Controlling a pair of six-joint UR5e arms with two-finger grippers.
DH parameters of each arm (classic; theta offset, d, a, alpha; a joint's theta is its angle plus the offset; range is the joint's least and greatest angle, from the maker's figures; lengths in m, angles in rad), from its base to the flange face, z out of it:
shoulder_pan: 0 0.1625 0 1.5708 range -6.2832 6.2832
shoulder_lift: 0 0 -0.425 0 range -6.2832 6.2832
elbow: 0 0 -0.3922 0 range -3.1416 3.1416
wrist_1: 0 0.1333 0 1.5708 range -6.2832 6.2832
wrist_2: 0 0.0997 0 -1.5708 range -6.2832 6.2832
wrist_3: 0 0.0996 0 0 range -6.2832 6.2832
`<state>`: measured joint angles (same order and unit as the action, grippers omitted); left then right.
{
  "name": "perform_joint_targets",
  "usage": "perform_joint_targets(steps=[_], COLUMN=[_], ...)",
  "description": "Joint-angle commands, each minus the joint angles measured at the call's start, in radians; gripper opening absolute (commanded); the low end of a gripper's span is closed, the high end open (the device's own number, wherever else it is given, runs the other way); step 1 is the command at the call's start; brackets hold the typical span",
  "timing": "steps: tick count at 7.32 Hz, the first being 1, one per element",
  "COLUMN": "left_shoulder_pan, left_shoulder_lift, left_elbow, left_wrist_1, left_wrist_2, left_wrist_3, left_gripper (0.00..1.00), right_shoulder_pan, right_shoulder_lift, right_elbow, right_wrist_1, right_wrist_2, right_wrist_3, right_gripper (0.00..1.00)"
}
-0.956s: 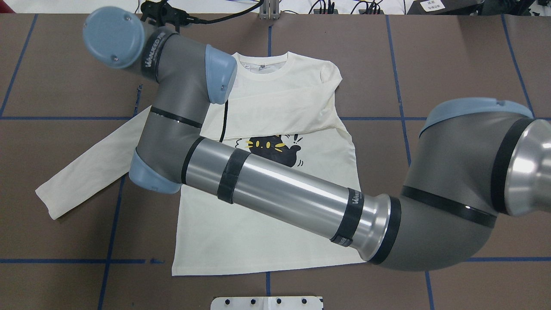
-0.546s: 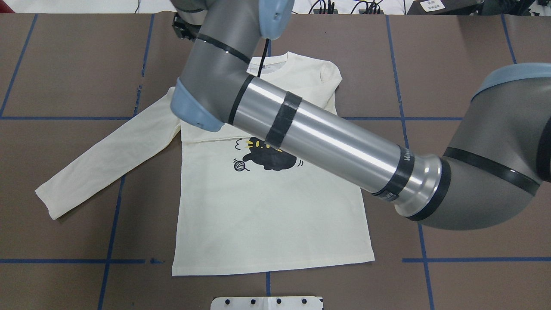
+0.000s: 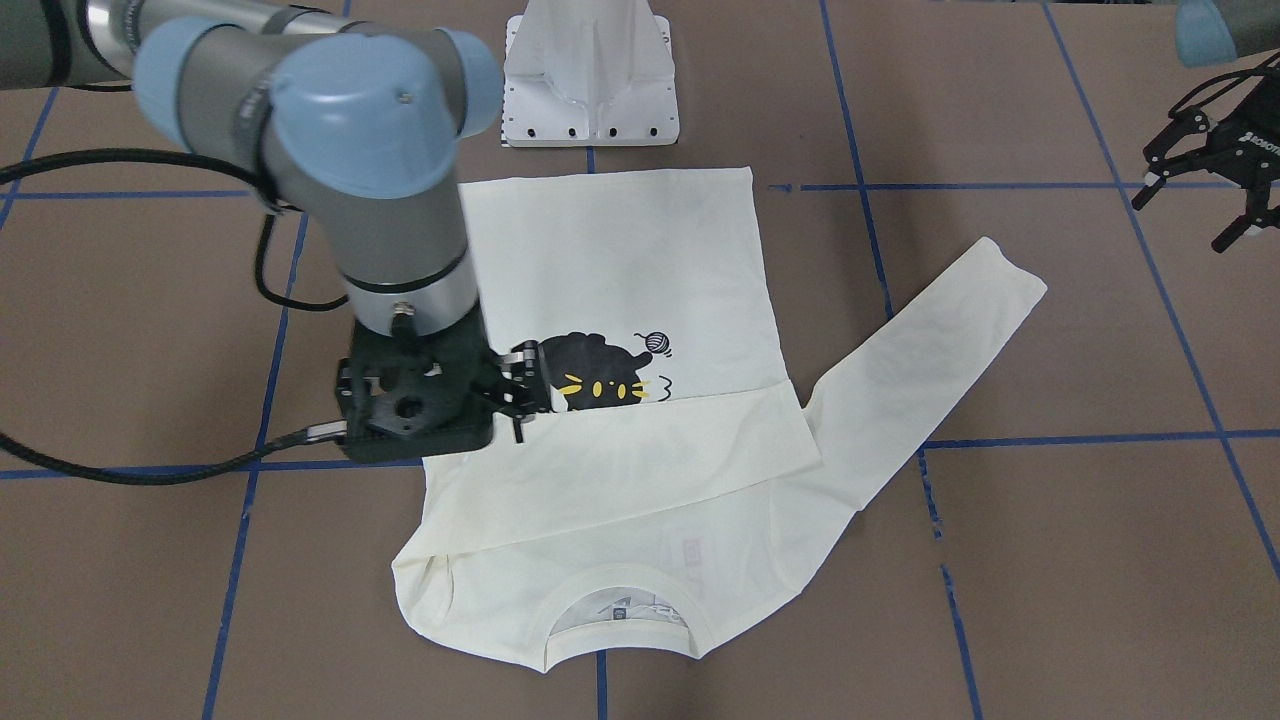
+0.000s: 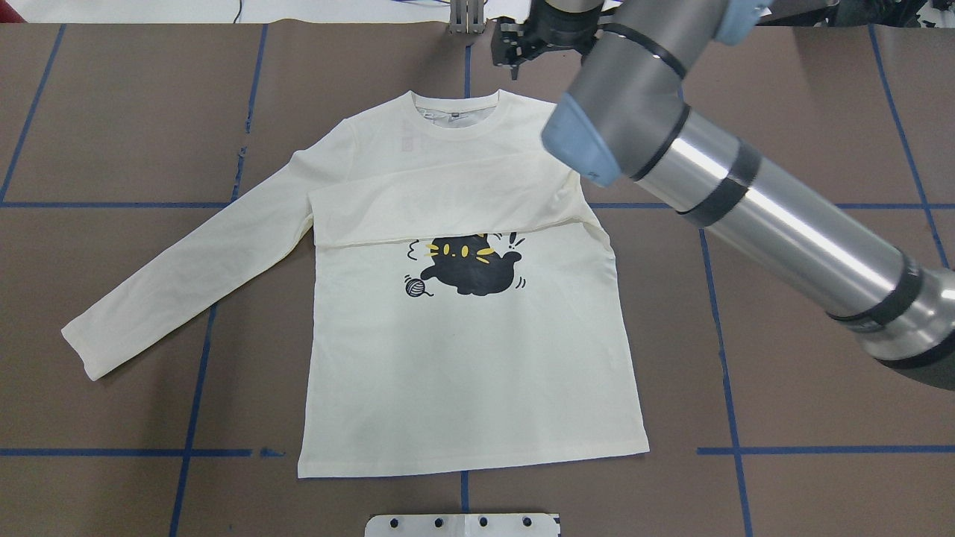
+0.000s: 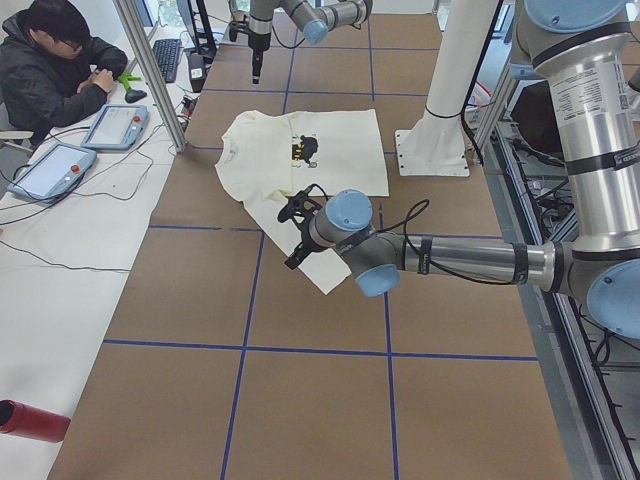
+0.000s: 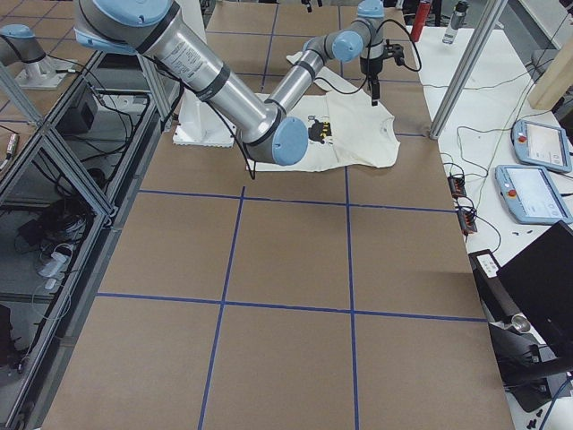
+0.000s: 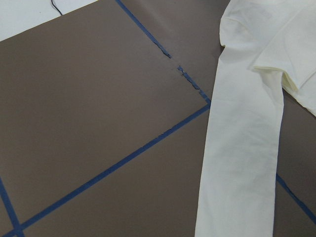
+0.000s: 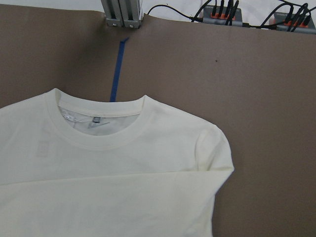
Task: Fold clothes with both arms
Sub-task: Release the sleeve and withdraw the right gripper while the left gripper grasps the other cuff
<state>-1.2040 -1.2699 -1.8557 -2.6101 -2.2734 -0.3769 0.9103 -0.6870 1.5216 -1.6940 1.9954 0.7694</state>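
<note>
**Reporting fold status**

The cream-white long-sleeved cotton shirt with black cat print (image 4: 462, 373) lies flat and face up on the brown table marked with blue tape lines (image 4: 112, 112). The sleeve on my right side is folded across the chest, just above the cat. The other sleeve stretches out diagonally. My right gripper (image 3: 525, 380) hangs above the folded sleeve's shoulder, fingers parted, holding nothing. My left gripper (image 3: 1182, 222) is off the cloth, out past the outstretched sleeve, fingers wide and empty.
</note>
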Motion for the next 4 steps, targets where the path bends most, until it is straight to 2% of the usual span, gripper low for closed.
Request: perform_joint_targets(steps=[1,2,3,4], left_shoulder_pan=[0.188,0.278,0.402,0.519], left_shoulder_lift=[0.065,0.070,0.072,0.070], left_elbow=[-0.005,-0.005,-0.005,-0.005], left_wrist_1=[-0.099,-0.111,-0.113,-0.110], left_wrist_2=[0.173,0.233,0.356,0.450], left_wrist_3=[-0.098,-0.170,-0.259,-0.326], left_gripper=[0.99,0.99,0.99,0.99], right_shoulder_pan=[0.138,0.185,0.235,0.278], right_shoulder_lift=[-0.252,-0.340,-0.424,-0.498], right_elbow=[0.156,0.166,0.167,0.184], right_wrist_1=[0.035,0.113,0.179,0.210], right_wrist_2=[0.155,0.208,0.276,0.302], right_wrist_3=[-0.281,-0.345,-0.411,-0.461], right_gripper=[1.00,1.00,1.00,1.00])
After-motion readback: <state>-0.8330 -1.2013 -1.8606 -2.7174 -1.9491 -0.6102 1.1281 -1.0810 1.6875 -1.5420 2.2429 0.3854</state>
